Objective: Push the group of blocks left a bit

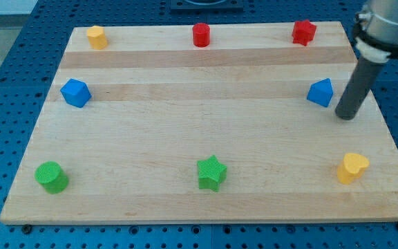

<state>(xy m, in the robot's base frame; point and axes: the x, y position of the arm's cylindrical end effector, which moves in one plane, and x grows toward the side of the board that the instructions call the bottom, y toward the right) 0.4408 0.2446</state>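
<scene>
My tip [346, 116] rests on the wooden board [206, 131] at the view's right, just right of and slightly below a blue triangular block [320, 92], a small gap apart. A red star block [303, 32] sits at the top right and a red cylinder [201, 34] at the top middle. A yellow heart block [352, 167] lies at the bottom right, below my tip.
A yellow hexagonal block [97, 37] is at the top left, a blue cube-like block [75, 93] at the left, a green cylinder [51, 177] at the bottom left, a green star [211, 173] at the bottom middle. The board lies on a blue perforated table [5, 83].
</scene>
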